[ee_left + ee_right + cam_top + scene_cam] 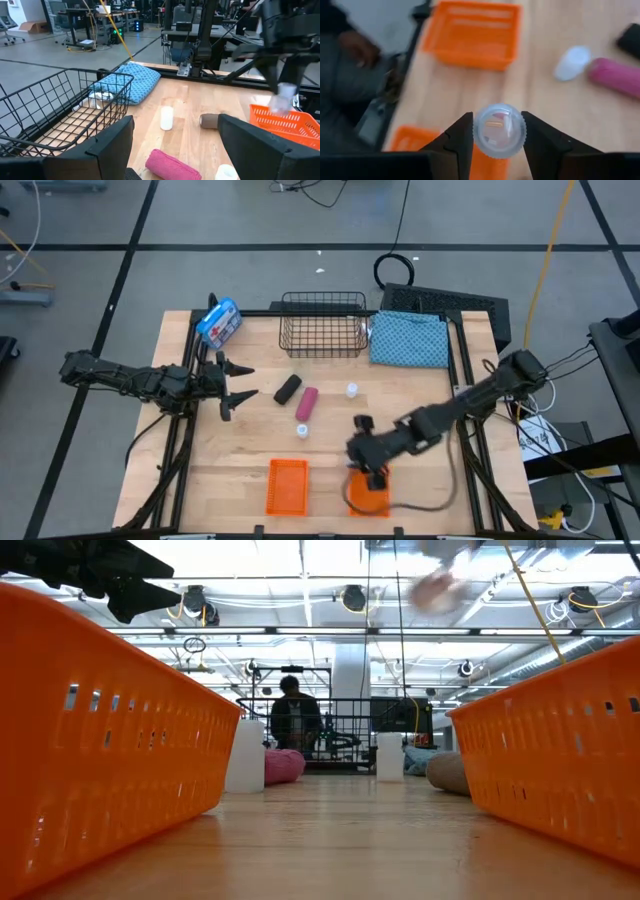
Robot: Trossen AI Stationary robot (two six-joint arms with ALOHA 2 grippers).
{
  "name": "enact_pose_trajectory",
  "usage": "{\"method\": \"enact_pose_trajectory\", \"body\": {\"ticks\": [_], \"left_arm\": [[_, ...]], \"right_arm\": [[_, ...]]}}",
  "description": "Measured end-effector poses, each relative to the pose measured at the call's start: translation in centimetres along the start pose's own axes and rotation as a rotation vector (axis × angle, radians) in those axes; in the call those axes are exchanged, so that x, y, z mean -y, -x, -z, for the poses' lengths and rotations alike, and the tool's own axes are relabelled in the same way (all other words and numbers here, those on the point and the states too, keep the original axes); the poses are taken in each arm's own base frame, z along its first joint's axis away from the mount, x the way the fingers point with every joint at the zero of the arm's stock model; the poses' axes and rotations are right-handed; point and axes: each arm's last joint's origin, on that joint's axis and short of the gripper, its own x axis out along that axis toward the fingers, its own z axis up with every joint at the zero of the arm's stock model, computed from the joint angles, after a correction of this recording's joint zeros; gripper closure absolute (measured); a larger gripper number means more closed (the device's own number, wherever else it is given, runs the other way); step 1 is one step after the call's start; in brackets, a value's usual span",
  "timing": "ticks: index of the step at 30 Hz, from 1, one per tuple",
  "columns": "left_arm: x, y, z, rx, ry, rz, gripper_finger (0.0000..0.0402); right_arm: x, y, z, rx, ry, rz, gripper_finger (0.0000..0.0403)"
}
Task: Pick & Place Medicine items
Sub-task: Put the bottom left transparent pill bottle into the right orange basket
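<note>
Wire basket (322, 323): far edge of the table (420, 480), middle.
Cloth (409, 340): right of wire basket.
Package (218, 321): far left corner.
Two trays (286, 485): near edge, side by side.
Oblong pieces (297, 396): table centre.

The wooden table (240, 455) carries a wire basket (322, 323), blue cloth (410, 340), blue-and-white package (218, 321), two orange trays (287, 486), and, just beyond the left gripper's (240, 382) fingertips, black (287, 389) and pink pieces (307, 403) and white bottles (352, 390).
</note>
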Motion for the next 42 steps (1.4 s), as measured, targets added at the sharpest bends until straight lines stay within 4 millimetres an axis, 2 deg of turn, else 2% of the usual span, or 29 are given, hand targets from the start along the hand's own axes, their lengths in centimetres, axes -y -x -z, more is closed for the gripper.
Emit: {"method": "enact_pose_trajectory", "body": {"ticks": [5, 10, 17, 33, 42], "left_arm": [[0.0, 0.0, 0.0, 0.0, 0.0, 0.0, 0.0103], [0.0, 0.0, 0.0, 0.0, 0.0, 0.0, 0.0103], [0.0, 0.0, 0.0, 0.0, 0.0, 0.0, 0.0103], [0.0, 0.0, 0.0, 0.0, 0.0, 0.0, 0.0103], [0.0, 0.0, 0.0, 0.0, 0.0, 0.0, 0.0103]], "right_arm": [[-3.5, 1.1, 1.4, -0.01, 0.086, -0.019, 0.0264], [-4.9, 0.4, 2.3, -0.019, 0.132, 0.01, 0.0271], [-5.4, -1.9, 3.5, -0.123, 0.149, -0.027, 0.0272], [-5.8, -5.8, 5.3, -0.236, 0.188, -0.043, 0.0269], [-5.9, -6.5, 5.6, -0.246, 0.203, -0.058, 0.0269]]}}
